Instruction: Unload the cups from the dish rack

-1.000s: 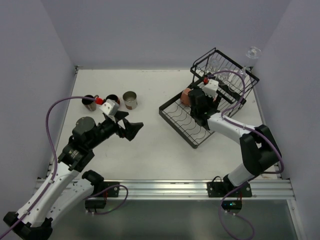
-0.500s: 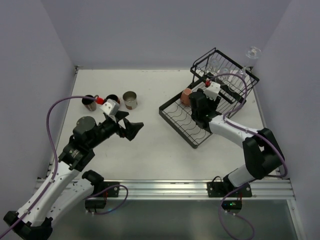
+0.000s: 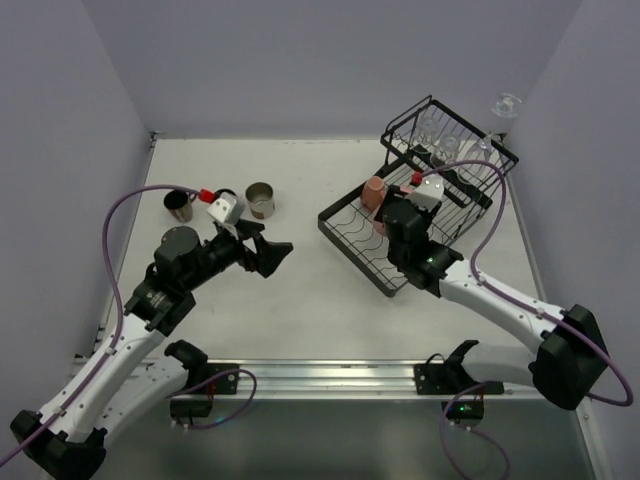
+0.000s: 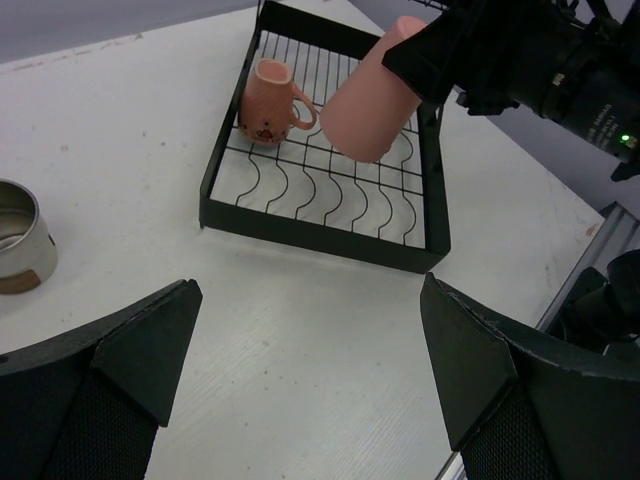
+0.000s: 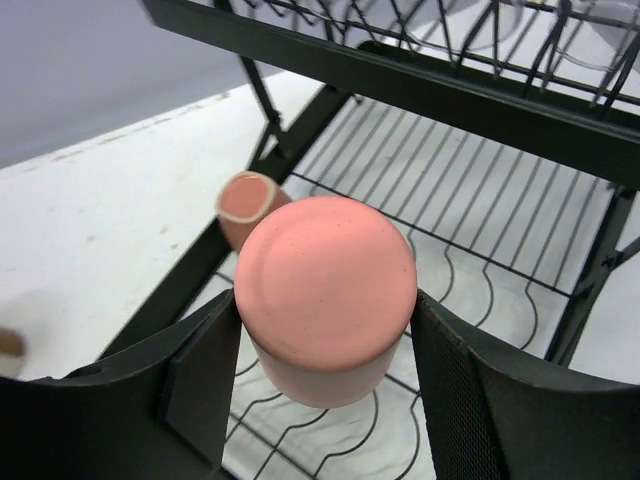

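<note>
My right gripper [image 5: 325, 305] is shut on the tall pink tumbler [image 5: 325, 295], which is held bottom-up toward the wrist camera, lifted above the flat tray of the black wire dish rack [image 5: 450, 95]. The left wrist view shows the tumbler [image 4: 365, 100] hanging tilted over the dish rack [image 4: 320, 230]. A small pink mug [image 3: 374, 192] stands at the tray's far corner [image 4: 268, 100]. Clear glasses [image 3: 440, 140] sit in the raised basket. My left gripper [image 3: 270, 255] hovers open over the bare table left of the dish rack [image 3: 360, 255], nothing between its fingers.
On the table at the back left stand a metal-looking cup [image 3: 260, 199] and a dark brown mug [image 3: 180, 205], partly hidden by my left wrist. The metal-looking cup [image 4: 20, 235] shows at the left wrist view's edge. An aluminium rail [image 3: 330, 375] runs along the near edge.
The right gripper closed on the tall pink tumbler and drew it up and toward the near side of the rack. The left arm shifted slightly right, still open.
</note>
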